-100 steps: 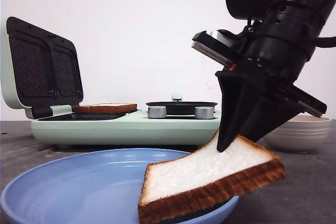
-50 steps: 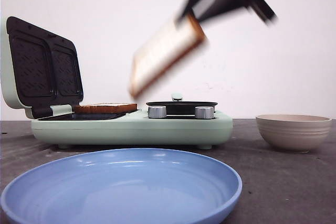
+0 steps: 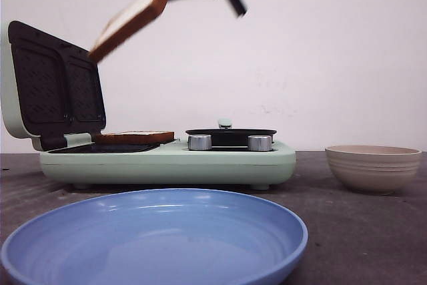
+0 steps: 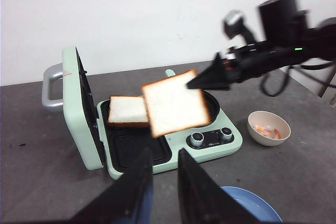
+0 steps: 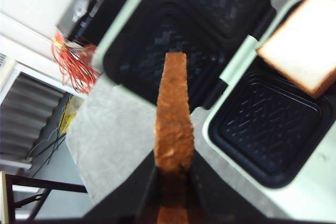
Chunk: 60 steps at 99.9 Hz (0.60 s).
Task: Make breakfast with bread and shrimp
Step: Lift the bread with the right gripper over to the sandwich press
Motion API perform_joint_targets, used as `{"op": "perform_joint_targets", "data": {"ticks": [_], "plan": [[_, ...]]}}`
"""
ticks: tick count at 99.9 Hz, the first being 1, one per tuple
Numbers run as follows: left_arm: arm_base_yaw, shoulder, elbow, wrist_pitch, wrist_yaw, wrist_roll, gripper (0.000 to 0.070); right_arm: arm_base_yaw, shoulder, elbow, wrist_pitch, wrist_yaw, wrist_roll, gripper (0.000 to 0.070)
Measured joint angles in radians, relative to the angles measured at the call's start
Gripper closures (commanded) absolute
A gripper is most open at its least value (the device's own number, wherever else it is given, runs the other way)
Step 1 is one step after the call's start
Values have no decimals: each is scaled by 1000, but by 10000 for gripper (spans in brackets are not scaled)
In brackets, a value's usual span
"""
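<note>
Inside bowl (image 4: pixel 269 128), shrimp (image 4: pixel 266 130), blue plate (image 3: pixel 154 238) bare

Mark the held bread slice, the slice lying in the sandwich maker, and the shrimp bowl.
held bread slice (image 4: pixel 174 103): left wrist view, middle of its white face.
slice in the sandwich maker (image 4: pixel 127 110): left wrist view, its visible white top.
shrimp bowl (image 4: pixel 262 117): left wrist view, its far rim.

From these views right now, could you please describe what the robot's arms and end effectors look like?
Both are black. The right end effector has wedge-shaped fingers tapering to a point, behind them a blocky black wrist with a silver cylindrical part, a small green light and black cables. The left end effector shows two dark, flat fingers that widen toward the camera.
</note>
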Motion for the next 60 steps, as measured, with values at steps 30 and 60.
{"op": "perform_joint_targets", "data": {"ticks": [30,60], "plan": [[0,0,0,66,0,0,700,-5,253,121,0,-80,88,700],[0,0,0,48,0,0,700,-12,314,121,80,-108,164,700]]}}
